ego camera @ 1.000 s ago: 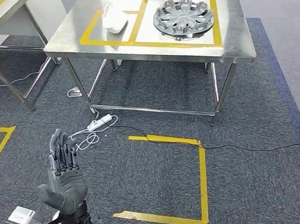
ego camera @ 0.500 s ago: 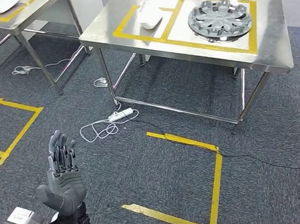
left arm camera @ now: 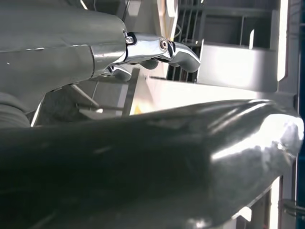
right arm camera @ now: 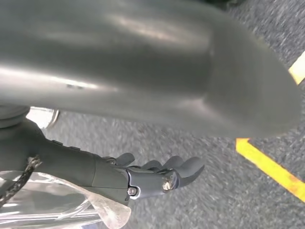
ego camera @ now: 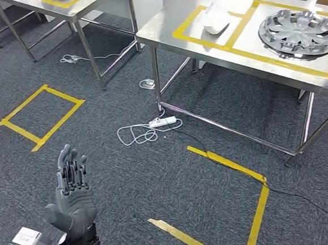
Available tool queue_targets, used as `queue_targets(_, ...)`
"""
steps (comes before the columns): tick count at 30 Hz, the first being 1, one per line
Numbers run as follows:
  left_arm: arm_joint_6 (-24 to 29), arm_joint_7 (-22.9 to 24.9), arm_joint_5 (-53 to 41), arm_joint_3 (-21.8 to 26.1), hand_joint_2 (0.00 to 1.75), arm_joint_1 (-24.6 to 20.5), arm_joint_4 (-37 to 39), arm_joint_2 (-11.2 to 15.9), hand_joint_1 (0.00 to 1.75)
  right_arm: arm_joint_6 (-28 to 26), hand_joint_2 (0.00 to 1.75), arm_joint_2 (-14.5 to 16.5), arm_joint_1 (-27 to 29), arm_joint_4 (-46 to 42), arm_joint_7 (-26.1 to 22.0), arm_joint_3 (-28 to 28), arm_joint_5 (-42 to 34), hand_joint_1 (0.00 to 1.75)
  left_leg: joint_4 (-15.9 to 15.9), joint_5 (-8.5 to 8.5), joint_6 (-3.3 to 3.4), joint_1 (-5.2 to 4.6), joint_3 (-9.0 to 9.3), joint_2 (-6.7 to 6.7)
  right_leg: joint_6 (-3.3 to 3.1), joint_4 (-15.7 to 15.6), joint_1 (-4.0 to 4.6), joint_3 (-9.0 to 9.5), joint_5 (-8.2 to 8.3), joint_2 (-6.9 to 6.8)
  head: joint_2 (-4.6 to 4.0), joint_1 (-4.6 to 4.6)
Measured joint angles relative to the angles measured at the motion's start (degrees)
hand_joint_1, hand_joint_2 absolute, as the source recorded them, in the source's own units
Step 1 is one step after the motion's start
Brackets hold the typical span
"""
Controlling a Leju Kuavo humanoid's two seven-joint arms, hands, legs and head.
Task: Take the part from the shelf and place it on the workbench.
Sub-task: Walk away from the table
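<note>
My left hand [ego camera: 71, 195] is raised at the lower left of the head view, fingers upright and apart, holding nothing. In the left wrist view its fingers [left arm camera: 162, 47] stretch out toward grey racking [left arm camera: 230, 28]. My right hand [right arm camera: 118, 176] hangs over the carpet with its fingers extended and nothing between them. The steel workbench [ego camera: 176, 25] stands at the upper right, marked with yellow tape. A grey hubcap [ego camera: 303, 30] lies in its right taped box and a white moulded part [ego camera: 216, 17] in the left one.
A white power strip [ego camera: 162, 121] and a looped cable lie on the carpet by the workbench leg. A yellow taped square [ego camera: 42, 115] marks the floor at the left, and a yellow corner line [ego camera: 229, 163] in front of the bench. A second steel table [ego camera: 80, 7] stands behind.
The camera has turned left, so the workbench has slid toward the right of the picture and the second table shows more fully. My left hand stays raised and empty.
</note>
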Motion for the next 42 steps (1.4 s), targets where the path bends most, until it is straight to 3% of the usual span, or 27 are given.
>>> queue_targets(2,0.1,0.0,0.0,0.0,0.0,0.2,0.0,0.0,0.0,0.0,0.0,0.0,-0.1,0.0,0.0,0.0,0.0,0.0,0.1,0.19,-0.78,0.26,-0.34,-0.97,-0.49,-0.4,0.01,0.47,0.25,-1.29,0.0,0.04)
queue_targets(3,0.2,0.0,0.0,0.0,0.0,0.3,0.0,0.0,0.0,0.0,0.0,0.1,-0.1,0.0,0.0,0.0,0.0,0.0,0.7,-0.24,-1.11,0.25,-0.68,-0.36,-0.82,-0.7,-0.08,0.72,0.46,-2.05,0.0,-0.1)
queue_targets(4,0.2,0.0,0.0,0.0,0.0,0.3,0.0,0.1,0.0,0.1,0.0,0.1,-0.1,0.0,0.0,0.0,0.0,0.0,2.3,-1.35,-1.42,0.21,-1.45,0.93,-1.1,-0.9,-0.22,0.84,0.65,-2.91,0.0,-0.37)
queue_targets(6,0.3,0.0,0.0,0.0,0.0,0.3,0.0,0.1,0.0,0.1,0.0,0.1,0.0,0.0,0.0,0.0,0.0,0.0,8.9,-5.15,-2.07,0.29,-4.46,4.4,-1.45,-1.1,-0.26,0.98,0.68,-4.69,0.0,-0.9)
queue_targets(8,0.3,0.0,0.0,0.1,0.0,0.4,0.0,0.3,0.0,0.1,0.0,0.1,0.2,0.0,0.1,0.0,0.0,0.0,15.4,-7.73,-2.63,0.67,-7.4,5.85,-1.5,-1.1,-0.21,0.99,0.53,-6.53,0.0,-1.0)
queue_targets(9,0.4,0.0,0.0,0.1,0.0,0.5,0.0,0.3,0.0,0.1,0.0,0.1,0.2,0.0,0.1,0.0,0.0,0.0,16.1,-7.47,-2.82,0.87,-7.62,6.13,-1.44,-1.1,-0.21,1.02,0.44,-7.38,0.0,-1.02)
queue_targets(10,0.5,0.0,0.0,0.1,0.0,0.5,0.0,0.4,0.0,0.1,0.0,0.1,0.2,0.0,0.1,0.0,0.0,0.0,14.5,-6.19,-2.94,1.04,-6.65,6.43,-1.31,-1.1,-0.22,1.13,0.33,-8.17,0.0,-1.02)
queue_targets(12,0.7,0.0,0.0,0.2,0.0,0.6,0.0,0.4,0.0,0.2,0.0,0.1,0.1,0.0,0.1,0.0,0.1,0.0,6.8,-2.72,-2.96,1.14,-2.36,8.3,-0.84,-1.0,-0.19,1.53,0.0,-9.56,0.0,-1.03)
queue_targets(14,0.8,0.0,0.0,0.2,0.0,0.6,-0.1,0.5,0.0,0.3,0.0,0.1,0.1,0.0,0.1,0.0,0.2,0.0,1.1,-1.24,-2.33,0.92,0.67,9.98,-0.14,-0.9,0.09,1.64,-0.49,-10.68,0.0,-0.98)
queue_targets(15,0.9,-0.1,0.0,0.2,0.0,0.7,-0.1,0.5,0.0,0.3,0.0,0.1,0.1,0.0,0.1,0.0,0.2,0.0,0.3,-1.37,-1.92,0.74,1.03,10.17,0.19,-0.9,0.22,1.68,-0.69,-11.18,0.0,-0.95)
queue_targets(17,1.1,-0.1,0.0,0.4,0.0,0.9,-0.2,0.5,0.0,0.3,0.0,0.1,-0.2,0.0,0.0,0.0,0.2,0.0,0.3,-1.36,-0.99,0.62,0.85,8.86,0.85,-1.0,0.15,2.09,-1.02,-12.07,0.0,-0.9)
queue_targets(19,1.2,-0.1,0.0,0.6,0.0,1.1,-0.3,0.4,0.0,0.3,0.0,0.1,-0.4,0.0,-0.1,0.0,0.3,0.0,0.1,-1.12,-0.21,0.71,0.76,7.7,1.46,0.7,-0.12,1.64,-2.53,-10.23,0.0,-0.74)
queue_targets(21,1.3,-0.1,0.0,0.7,0.0,1.0,-0.3,0.4,0.0,0.3,0.0,0.1,-0.4,0.0,-0.1,0.0,0.4,0.0,0.1,-0.92,0.34,0.74,0.63,6.53,1.65,7.2,-0.24,-1.53,-6.06,-6.67,0.0,-0.5)
queue_targets(22,1.3,-0.1,0.0,0.8,0.0,1.0,-0.3,0.4,0.0,0.3,0.0,0.1,-0.2,0.0,-0.1,0.0,0.4,0.0,0.1,-0.89,0.49,0.66,0.53,5.8,1.57,11.5,-0.22,-3.74,-7.78,-5.61,0.0,-0.48)
queue_targets(23,1.3,-0.1,0.0,0.8,0.0,1.0,-0.3,0.4,0.0,0.4,0.0,0.1,-0.1,0.0,-0.2,0.0,0.4,0.0,0.1,-0.86,0.6,0.56,0.47,5.0,1.45,15.0,-0.17,-5.71,-8.69,-5.12,0.0,-0.47)
queue_targets(24,1.3,-0.1,0.0,0.9,0.0,1.0,-0.3,0.4,0.0,0.4,0.0,0.1,0.0,0.0,-0.3,0.0,0.4,0.0,0.1,-0.84,0.63,0.45,0.45,4.17,1.27,16.4,-0.11,-6.82,-8.39,-4.92,0.0,-0.47)
queue_targets(25,1.3,-0.1,0.0,1.0,0.0,1.0,-0.3,0.4,0.0,0.5,0.0,0.1,0.1,0.0,-0.5,0.0,0.4,0.0,0.1,-0.83,0.65,0.35,0.49,3.33,1.02,15.6,-0.03,-6.87,-6.94,-4.75,0.0,-0.48)
queue_targets(26,1.3,0.0,0.0,1.1,0.0,1.0,-0.3,0.4,0.0,0.5,0.0,0.1,0.1,0.0,-0.6,0.0,0.3,0.0,0.1,-0.82,0.66,0.26,0.57,2.53,0.7,12.6,0.05,-5.82,-4.65,-4.37,0.0,-0.48)
queue_targets(28,1.3,0.0,0.0,1.1,0.0,0.9,-0.3,0.4,0.0,0.6,0.0,0.1,0.0,0.0,-0.9,0.0,0.2,0.0,0.2,-0.83,0.53,0.18,0.59,1.11,-0.05,4.6,0.08,-2.62,-0.66,-1.55,0.0,-0.53)
queue_targets(30,1.3,0.0,-0.1,1.2,0.0,0.8,-0.3,0.3,0.0,0.6,0.0,0.1,-0.1,0.0,-1.0,0.0,0.2,0.0,0.3,-0.73,-0.04,0.36,0.19,-0.17,-0.42,0.4,0.13,-0.72,0.43,0.8,0.0,-0.55)
queue_targets(32,1.4,0.1,-0.1,1.2,0.0,0.8,-0.4,0.3,0.0,0.6,0.0,0.1,-0.2,0.0,-1.0,0.0,0.3,0.0,0.2,-0.46,-0.89,0.64,-0.26,-1.47,-0.56,-0.1,0.23,-0.25,0.43,0.11,0.0,-0.5)
queue_targets(33,1.4,0.1,-0.1,1.2,0.0,0.8,-0.4,0.3,0.0,0.6,0.0,0.1,-0.2,0.0,-1.0,0.0,0.3,0.0,0.5,-0.61,-1.21,0.66,-0.47,-1.06,-0.77,-0.3,0.18,-0.04,0.58,-0.63,0.0,-0.53)
queue_targets(35,1.5,0.1,-0.1,1.3,0.0,0.7,-0.5,0.3,0.0,0.7,0.0,0.2,-0.2,0.0,-1.0,0.0,0.4,0.0,3.7,-2.62,-1.74,0.49,-1.95,1.9,-1.28,-0.9,0.0,0.4,0.76,-2.46,0.0,-0.82)
queue_targets(37,1.5,0.1,-0.1,1.3,0.0,0.5,-0.6,0.4,0.0,0.7,0.0,0.2,-0.1,0.0,-0.9,0.0,0.4,0.0,10.9,-6.3,-2.26,0.56,-5.33,5.13,-1.62,-0.9,0.11,0.67,0.53,-4.46,0.0,-1.09)
queue_targets(39,1.5,0.1,-0.1,1.4,0.0,0.5,-0.6,0.4,0.0,0.8,0.0,0.2,0.1,0.0,-0.9,0.0,0.4,0.0,16.1,-7.87,-2.62,0.77,-7.88,6.01,-1.65,-0.9,0.21,0.84,0.23,-6.4,0.0,-1.09)
queue_targets(40,1.5,0.1,-0.1,1.4,0.0,0.5,-0.6,0.4,0.0,0.8,0.0,0.2,0.0,0.0,-0.8,0.0,0.4,0.0,15.7,-7.01,-2.67,0.82,-7.66,6.21,-1.58,-0.9,0.23,0.97,0.06,-7.26,0.0,-1.11)
queue_targets(42,1.5,0.1,-0.1,1.4,0.0,0.5,-0.6,0.5,0.0,0.8,0.0,0.2,-0.1,0.0,-0.8,0.0,0.4,0.0,9.2,-3.1,-2.44,0.78,-4.17,7.29,-1.32,-0.9,0.26,1.55,-0.39,-8.76,0.0,-1.11)
